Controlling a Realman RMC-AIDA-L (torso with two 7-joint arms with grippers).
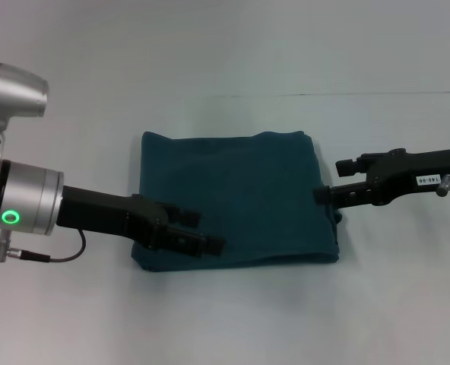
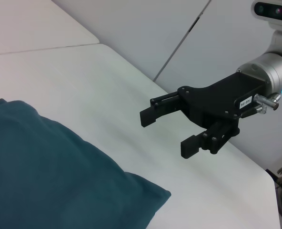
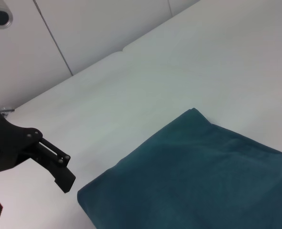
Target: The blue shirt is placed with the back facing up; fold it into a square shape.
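The blue shirt (image 1: 236,198) lies on the white table (image 1: 225,61) folded into a compact, roughly square bundle with plain fabric on top and no lettering showing; its edges look soft and slightly rounded, and the side toward the right gripper bulges a little. The left gripper (image 1: 206,232) hangs over the near corner of the shirt on the robot's left side, and the head view shows its 2 fingers spread apart with nothing between them, so it is released; whether the fingertips touch the cloth beneath cannot be told. The right gripper (image 1: 327,181) sits just beside the opposite edge of the shirt, about midway along that side, its fingers pointing toward the fabric. The left wrist view shows this same right gripper (image 2: 167,130) from across the table with its 2 black fingers (image 2: 150,116) parted and empty, clear of the shirt (image 2: 60,176), which fills the area nearer that camera. The right wrist view shows the shirt (image 3: 198,176) lying flat with 1 corner pointing away, and 1 finger of the left gripper (image 3: 60,174) just beside the shirt's edge, not gripping it.
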